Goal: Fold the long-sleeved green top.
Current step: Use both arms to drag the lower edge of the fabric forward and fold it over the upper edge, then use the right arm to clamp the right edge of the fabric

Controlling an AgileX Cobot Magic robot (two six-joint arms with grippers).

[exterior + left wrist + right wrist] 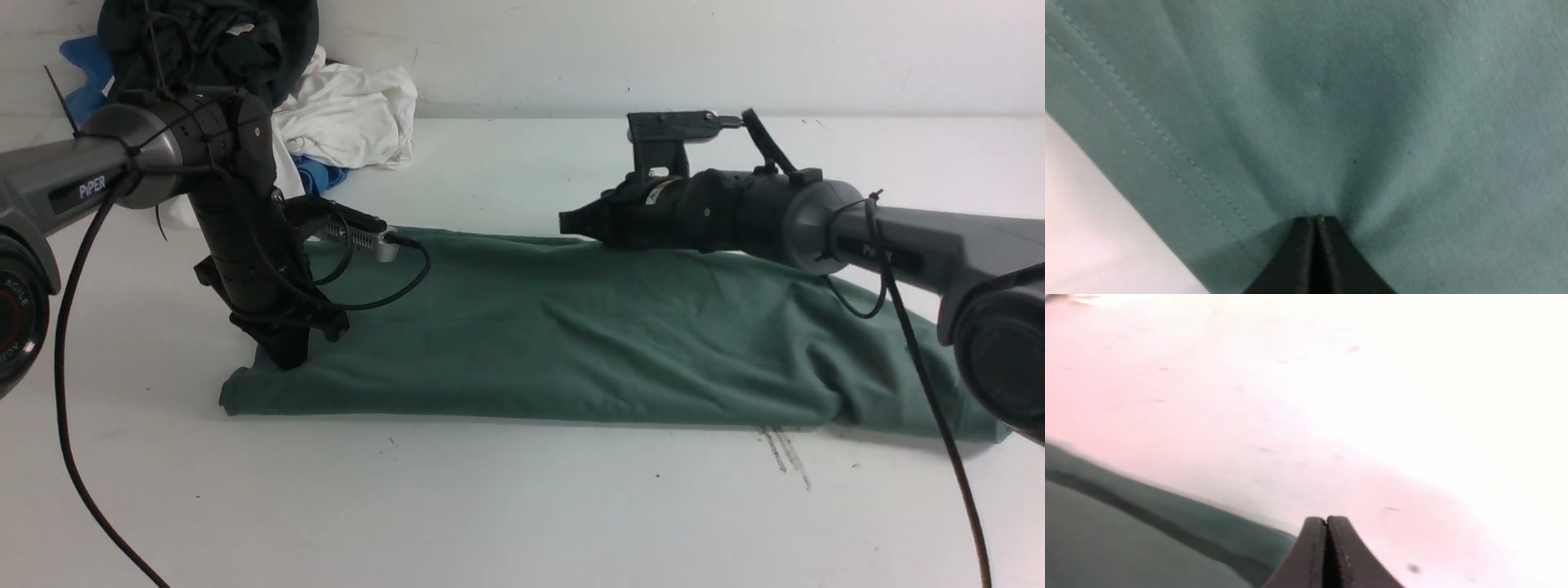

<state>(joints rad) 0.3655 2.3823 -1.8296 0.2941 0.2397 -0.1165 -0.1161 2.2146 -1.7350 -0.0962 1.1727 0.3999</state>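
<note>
The green long-sleeved top lies folded into a long band across the table. My left gripper points straight down onto the top's left end. In the left wrist view its jaws are shut, and the cloth puckers in toward the tips, beside a stitched hem. My right gripper slants down over the top's far edge, shut and empty. In the right wrist view its tips hang over bare table next to the top's edge. Neck and cuffs are hidden.
A pile of dark, white and blue garments sits at the far left by the wall. The white table has dark scratch marks near the top's front edge. Cables hang from both arms.
</note>
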